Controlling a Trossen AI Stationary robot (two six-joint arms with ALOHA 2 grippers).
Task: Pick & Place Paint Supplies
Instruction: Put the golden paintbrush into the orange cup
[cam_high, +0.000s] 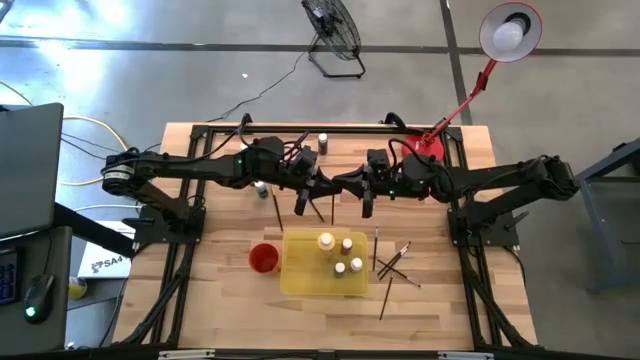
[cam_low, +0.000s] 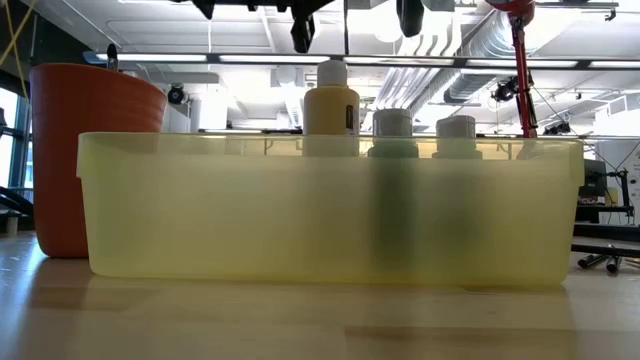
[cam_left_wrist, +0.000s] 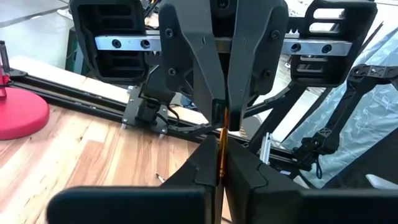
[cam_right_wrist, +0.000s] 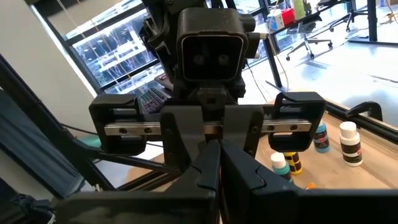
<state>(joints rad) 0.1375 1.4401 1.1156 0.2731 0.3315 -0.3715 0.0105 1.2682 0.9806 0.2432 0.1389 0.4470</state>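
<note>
A thin paintbrush (cam_left_wrist: 219, 146) stands roughly upright in mid-air above the table's middle, its lower end (cam_high: 333, 210) over the wood behind the yellow tray (cam_high: 300, 280). My left gripper (cam_high: 326, 186) and my right gripper (cam_high: 346, 186) meet level, tip to tip, and both are shut on it. Several pale-capped paint bottles (cam_high: 340, 255) stand in the tray. More brushes (cam_high: 395, 265) lie on the table to its right, one (cam_high: 277, 210) to its left. Other bottles (cam_right_wrist: 349, 143) stand near the far edge. My left gripper (cam_left_wrist: 219, 163) pinches the brush's orange shaft (cam_left_wrist: 219, 155) between its two fingertips, coming level from the table's left, fingers across the shaft. The brush is clear of the table. My right gripper (cam_right_wrist: 217, 152) pinches the same shaft (cam_left_wrist: 222, 118) just above, level from the right, fingers (cam_left_wrist: 249, 74) across it.
A red cup (cam_high: 263, 258) stands against the tray's left side. A red lamp base (cam_high: 428, 145) sits at the far right, and a black frame rail (cam_high: 330, 128) runs along the far edge. Bare wood lies near the front edge.
</note>
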